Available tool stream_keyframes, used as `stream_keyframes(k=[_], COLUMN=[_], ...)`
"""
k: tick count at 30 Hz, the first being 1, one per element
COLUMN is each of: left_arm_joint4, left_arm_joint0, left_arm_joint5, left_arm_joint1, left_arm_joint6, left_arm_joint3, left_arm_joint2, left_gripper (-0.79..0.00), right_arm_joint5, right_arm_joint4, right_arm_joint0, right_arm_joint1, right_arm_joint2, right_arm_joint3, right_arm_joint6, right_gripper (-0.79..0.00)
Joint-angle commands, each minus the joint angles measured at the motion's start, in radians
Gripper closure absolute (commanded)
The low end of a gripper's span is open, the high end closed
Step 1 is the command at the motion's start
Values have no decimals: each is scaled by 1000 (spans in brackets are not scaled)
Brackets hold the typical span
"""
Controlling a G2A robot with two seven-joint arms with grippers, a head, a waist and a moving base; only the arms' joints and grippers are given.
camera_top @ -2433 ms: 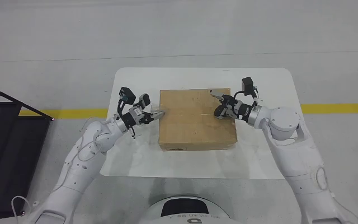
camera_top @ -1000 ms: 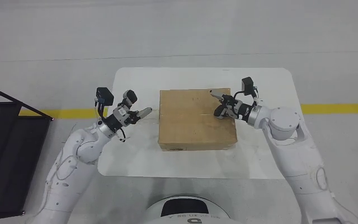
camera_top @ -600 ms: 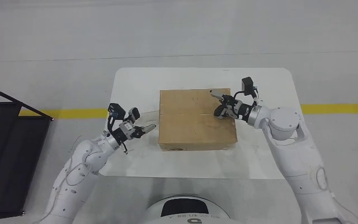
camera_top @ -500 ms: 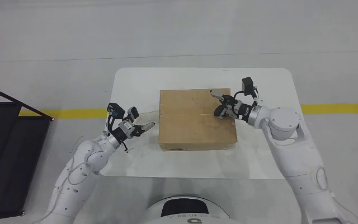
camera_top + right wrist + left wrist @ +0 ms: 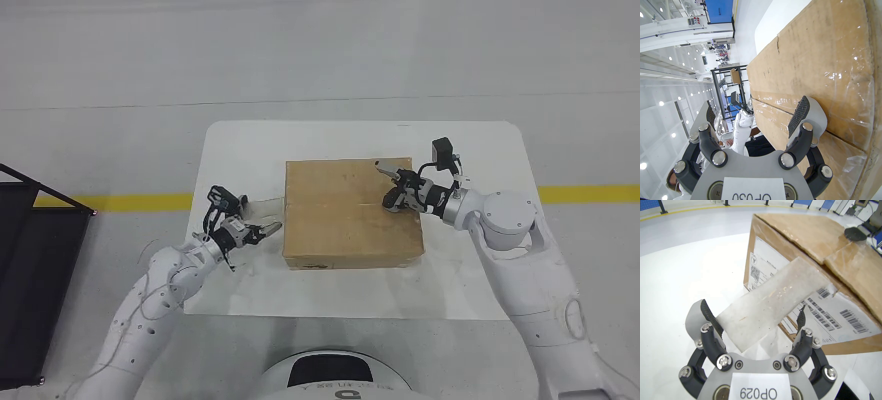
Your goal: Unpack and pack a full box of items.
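The cardboard box (image 5: 350,215) is set near the middle of the white table (image 5: 250,145). Its 2 top flaps are shut along a seam running from the robot's left to its right. Bare tabletop is left on all 4 sides. A narrow band is seen at the far edge and a somewhat wider one at the near edge. The widest stretches are at the left and right, and the right one is partly covered by the right arm. A black rack (image 5: 30,230) is seen on the floor, well apart from the table's left edge.

The left gripper (image 5: 262,232) is held over the left stretch, just beside the box's left face and toward its near corner, with fingers spread wide. A strip of clear tape (image 5: 772,306) is joined to the box's upper left edge where the seam ends. It hangs down between the spread fingers and is laid against 1 finger's pad, not pinched.

The right gripper (image 5: 392,186) is placed at the seam's right end, also spread. 1 finger is over the box top and the other is raised clear; contact cannot be told.

2.4 s ago the left gripper was at the middle of the box's left edge. By 1.0 s ago it had been drawn outward, and it is now found nearer the near side and close to the box again. The box and right gripper are unmoved.
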Motion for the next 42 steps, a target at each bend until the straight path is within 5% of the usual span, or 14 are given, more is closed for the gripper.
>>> stream_keyframes(k=[1,27,42], left_arm_joint4=[-2,-78,127], left_arm_joint0=[-8,-31,-131], left_arm_joint5=[-4,203,246], left_arm_joint1=[-2,-26,-33], left_arm_joint6=[-4,289,96], left_arm_joint3=[0,13,-376], left_arm_joint2=[8,-51,12], left_gripper=[-785,-785,-785], right_arm_joint5=[0,0,0], right_arm_joint4=[0,0,0], right_arm_joint0=[0,0,0], right_arm_joint1=[0,0,0], right_arm_joint2=[0,0,0], right_arm_joint3=[0,0,0], right_arm_joint6=[0,0,0], right_gripper=[-785,-785,-785])
